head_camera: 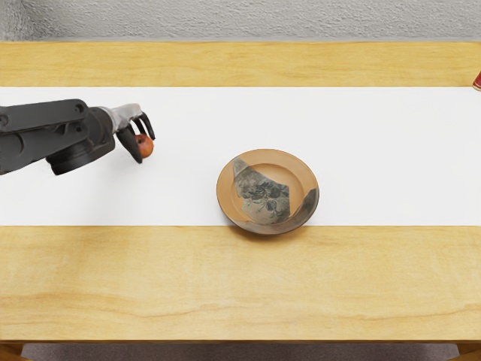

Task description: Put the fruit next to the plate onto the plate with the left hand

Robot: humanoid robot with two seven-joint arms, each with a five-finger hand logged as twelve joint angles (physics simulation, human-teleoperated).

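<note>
A small red-orange fruit (145, 145) sits between the curled dark fingers of my left hand (140, 138), over the white runner at the left. The left arm comes in from the picture's left edge. A brown plate (232, 201) with a dark grey pattern rests on the runner near the table's middle, well to the right of the hand and fruit. Whether the fruit touches the runner I cannot tell. The right arm does not show.
A white runner (376, 150) crosses the wooden table (240, 286) from left to right. A small red object (477, 80) peeks in at the right edge near the back.
</note>
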